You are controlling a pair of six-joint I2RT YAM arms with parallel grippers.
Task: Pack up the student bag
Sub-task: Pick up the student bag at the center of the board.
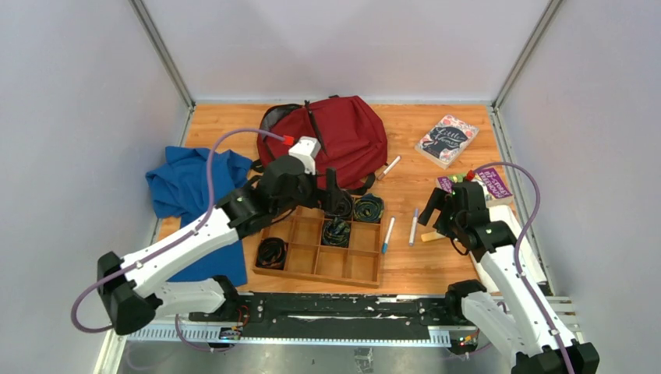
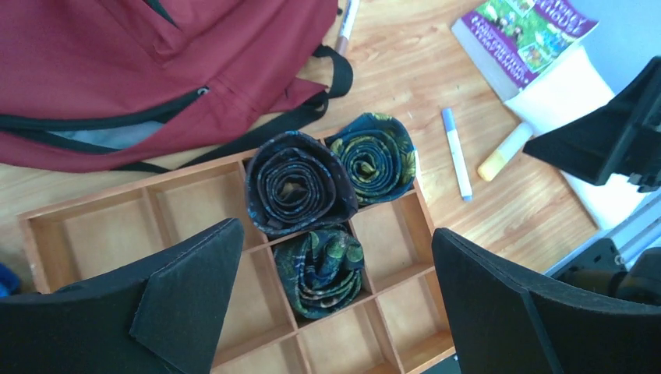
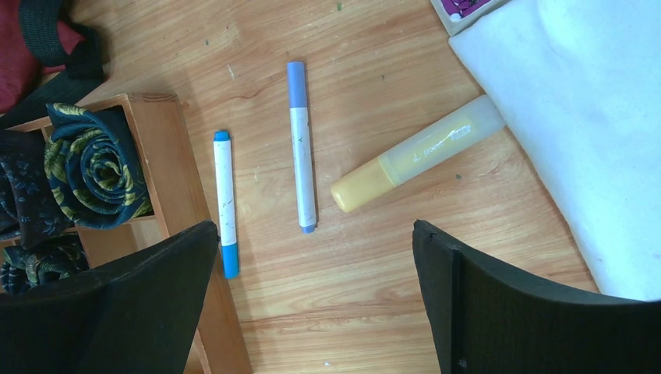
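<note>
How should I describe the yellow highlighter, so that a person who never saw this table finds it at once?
Start at the wooden tray at the front of the table. On the bare wood to its right lie a blue-capped pen, a lilac-capped pen, then the highlighter, beside a white sheet. It alone is thick and yellow, with a pale translucent end.

I take this for a robotics lab test cell: plain pale wall panels (image 1: pixel 70 93) held in aluminium posts (image 1: pixel 162 54) box in a wooden surface (image 1: pixel 405 265), and my left arm (image 1: pixel 179 245) and right arm (image 1: pixel 507 273) are bolted to a metal rail (image 1: pixel 327 319) at its near edge.
</note>
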